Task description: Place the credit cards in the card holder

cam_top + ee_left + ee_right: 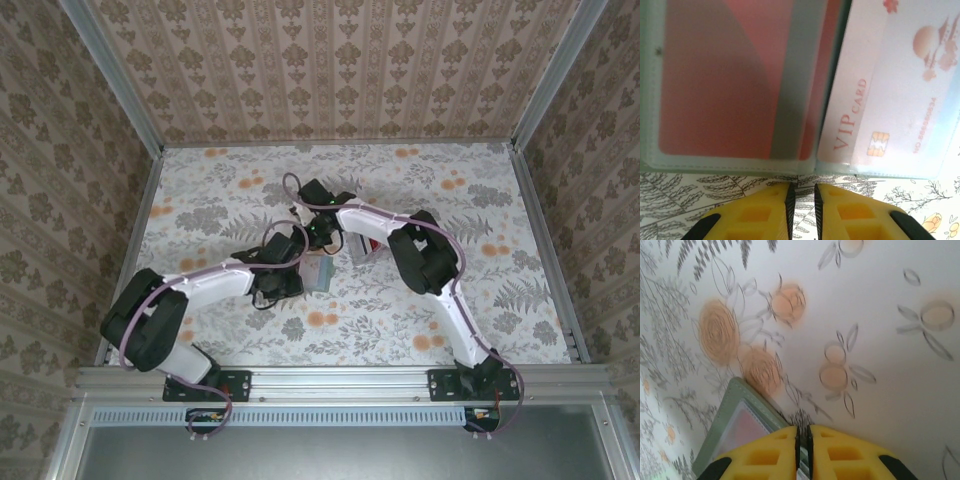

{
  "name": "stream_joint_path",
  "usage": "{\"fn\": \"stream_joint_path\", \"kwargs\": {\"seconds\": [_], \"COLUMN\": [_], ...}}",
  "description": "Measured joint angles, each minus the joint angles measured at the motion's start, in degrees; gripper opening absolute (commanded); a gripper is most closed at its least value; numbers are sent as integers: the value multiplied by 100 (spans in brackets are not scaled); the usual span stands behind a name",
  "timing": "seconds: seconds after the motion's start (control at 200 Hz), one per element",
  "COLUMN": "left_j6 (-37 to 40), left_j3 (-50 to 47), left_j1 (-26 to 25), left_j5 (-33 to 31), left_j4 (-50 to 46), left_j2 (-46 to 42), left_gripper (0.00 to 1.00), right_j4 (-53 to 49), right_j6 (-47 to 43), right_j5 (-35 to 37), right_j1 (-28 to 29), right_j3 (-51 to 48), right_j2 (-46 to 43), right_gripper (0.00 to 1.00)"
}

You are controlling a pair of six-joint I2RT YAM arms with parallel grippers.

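A: Holder (740, 85)?
B: Mid-table, open flat between both arms, long axis across the left wrist view; red card (715, 85) left, white card (890, 85) right.
A: Grippers?
B: Left gripper (804, 200) narrow, just short of its spine. Right gripper (803, 445) slightly open at its edge.

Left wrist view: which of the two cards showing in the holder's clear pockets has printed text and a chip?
The white card in the right-hand pocket: it reads VIP CARD and carries a gold chip. The red card in the left pocket shows neither.
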Motion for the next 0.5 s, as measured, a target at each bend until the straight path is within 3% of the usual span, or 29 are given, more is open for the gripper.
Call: {"fn": "stream_joint_path", "kwargs": {"seconds": [0.28, 0.5], "left_j6": [190, 551], "left_j3": [520, 1432], "left_j1": [-90, 31], "left_j5": [-529, -485], "left_j4": [-162, -74], "left_j2": [-680, 282], "left_gripper": [38, 40], "right_j4": [52, 24], "right_j6": [-221, -417], "right_j5": [737, 1692], "right_j1": [-538, -1309], "right_j3": [-1237, -2400], "right_j2": [-2059, -3593], "right_gripper": [42, 48]}}
